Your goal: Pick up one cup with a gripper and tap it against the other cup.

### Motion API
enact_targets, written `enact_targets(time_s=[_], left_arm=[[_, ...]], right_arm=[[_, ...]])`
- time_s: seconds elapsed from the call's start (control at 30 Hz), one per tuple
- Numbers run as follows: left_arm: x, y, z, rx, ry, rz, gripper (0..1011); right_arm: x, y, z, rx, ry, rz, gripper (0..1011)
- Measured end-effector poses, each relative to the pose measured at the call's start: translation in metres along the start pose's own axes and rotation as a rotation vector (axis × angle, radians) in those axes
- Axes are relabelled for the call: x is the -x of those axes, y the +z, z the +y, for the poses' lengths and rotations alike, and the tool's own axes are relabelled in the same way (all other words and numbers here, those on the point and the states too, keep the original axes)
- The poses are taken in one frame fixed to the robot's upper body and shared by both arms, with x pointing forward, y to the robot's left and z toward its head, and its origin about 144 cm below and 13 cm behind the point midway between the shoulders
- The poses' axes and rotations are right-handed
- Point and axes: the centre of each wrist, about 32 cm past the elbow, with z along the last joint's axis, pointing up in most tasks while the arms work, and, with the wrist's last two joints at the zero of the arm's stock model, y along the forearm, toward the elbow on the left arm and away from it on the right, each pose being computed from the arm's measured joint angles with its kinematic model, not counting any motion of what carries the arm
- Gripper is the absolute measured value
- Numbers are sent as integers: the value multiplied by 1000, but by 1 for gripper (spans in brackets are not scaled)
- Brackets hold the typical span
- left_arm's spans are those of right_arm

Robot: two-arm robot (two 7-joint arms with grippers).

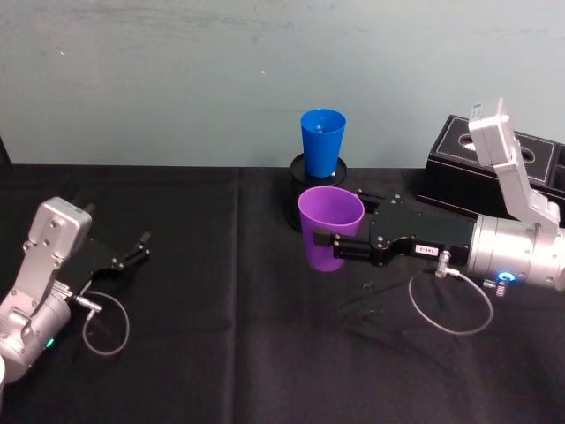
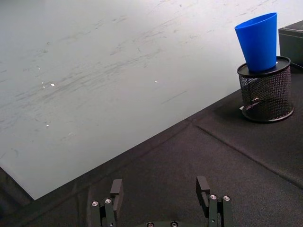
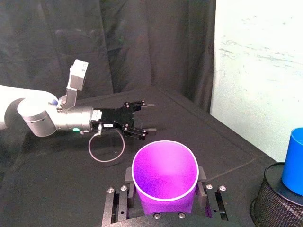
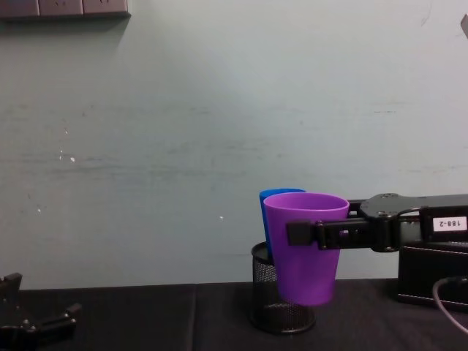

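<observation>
My right gripper (image 1: 323, 244) is shut on the purple cup (image 1: 331, 221), one finger on each side of it. The cup hangs upright, clear of the black cloth (image 4: 306, 248). Just behind it, the blue cup (image 1: 322, 141) stands upright on a black mesh pen holder (image 1: 300, 181). The purple cup half hides the blue cup (image 4: 265, 216) in the chest view. In the right wrist view the blue cup (image 3: 294, 161) stands apart from the purple one. My left gripper (image 1: 137, 247) rests open and empty on the table's left side.
A black box (image 1: 459, 168) stands at the back right, close behind my right arm. A pale wall rises behind the table. Black cloth (image 1: 221, 336) covers the table, with free room between the two arms.
</observation>
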Motion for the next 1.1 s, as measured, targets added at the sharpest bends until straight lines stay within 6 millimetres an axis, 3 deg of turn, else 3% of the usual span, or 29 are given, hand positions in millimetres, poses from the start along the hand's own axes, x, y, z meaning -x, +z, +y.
enact_targets(time_s=[1.1], left_arm=[[0, 0, 0, 0, 0, 0, 1011]], right_arm=[[0, -1, 0, 1, -1, -1, 736]])
